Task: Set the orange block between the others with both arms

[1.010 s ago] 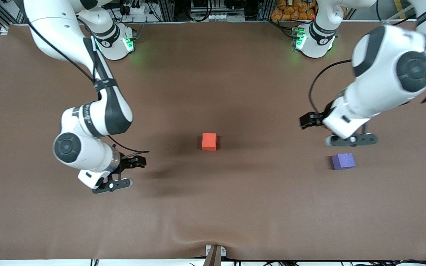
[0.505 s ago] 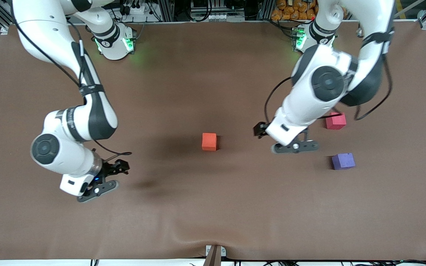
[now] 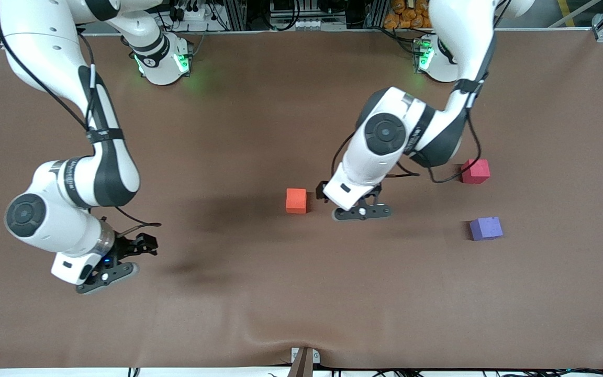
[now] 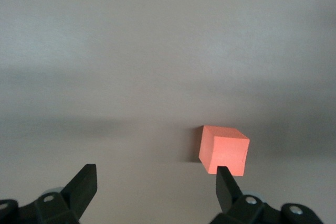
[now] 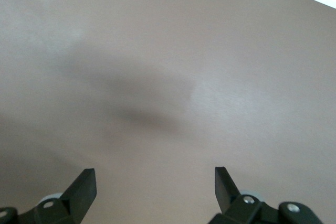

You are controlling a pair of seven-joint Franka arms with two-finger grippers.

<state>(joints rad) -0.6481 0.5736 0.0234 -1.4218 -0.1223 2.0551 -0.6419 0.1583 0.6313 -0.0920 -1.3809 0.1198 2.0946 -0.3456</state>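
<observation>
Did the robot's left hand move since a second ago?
Yes. The left gripper has swung away from the purple block toward the table's middle, and is now open beside the orange block, which stayed put.

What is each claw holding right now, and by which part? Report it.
Nothing is held. The left claw is open beside the orange block, not touching it; the right claw is open over bare table.

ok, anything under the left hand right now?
Only bare brown table mat. The left hand, fingers open, hangs beside the orange block, not over it; in the left wrist view the block sits just ahead. Mat directly beneath the arm is covered.
</observation>
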